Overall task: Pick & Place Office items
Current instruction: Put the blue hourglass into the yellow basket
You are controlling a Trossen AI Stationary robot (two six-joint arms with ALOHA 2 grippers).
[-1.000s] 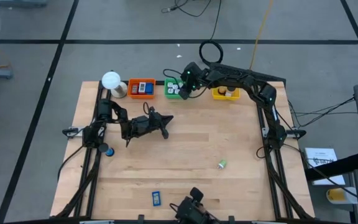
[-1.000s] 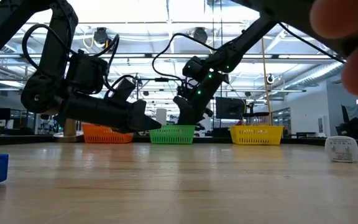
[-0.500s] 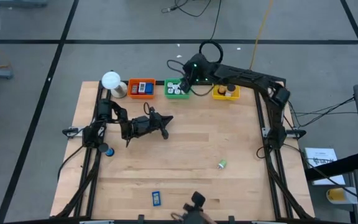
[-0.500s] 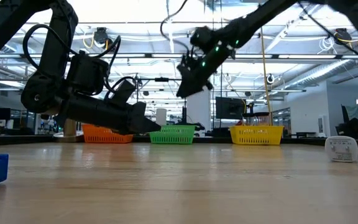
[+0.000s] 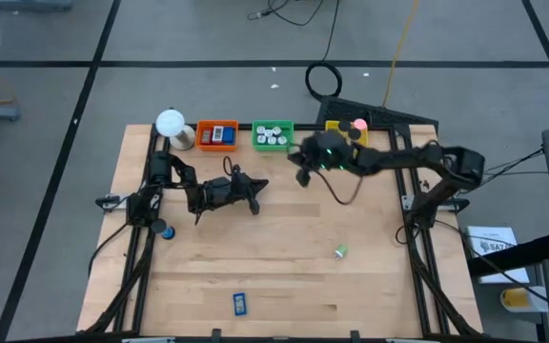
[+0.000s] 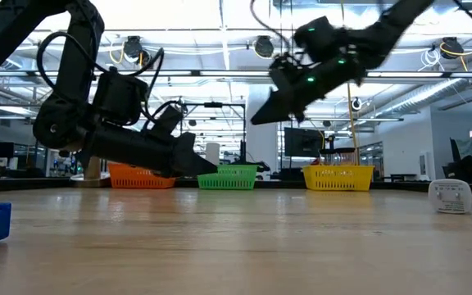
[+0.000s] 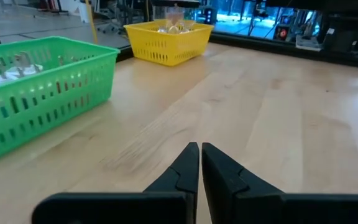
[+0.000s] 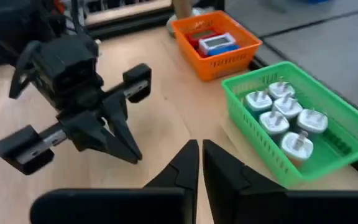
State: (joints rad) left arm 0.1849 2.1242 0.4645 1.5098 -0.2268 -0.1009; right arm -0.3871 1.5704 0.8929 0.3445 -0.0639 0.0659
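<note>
Office items lie scattered: a blue rectangle (image 5: 240,303) at lower centre of the table (image 5: 284,238), a greenish bit (image 5: 340,252), perhaps a small roll, right of centre. Right end effector (image 5: 302,171) hangs pinched shut, empty, below the green tray (image 5: 273,135); left end effector (image 5: 253,195) rests closed centre-left.

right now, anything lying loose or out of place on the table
Three pieces sit loose on the bare wood, outside the trays: a blue flat piece near the front edge, a small green-and-white bit toward the right, and a blue-and-black roll by the left arm's base. Nothing looks spilled or damaged.
</note>
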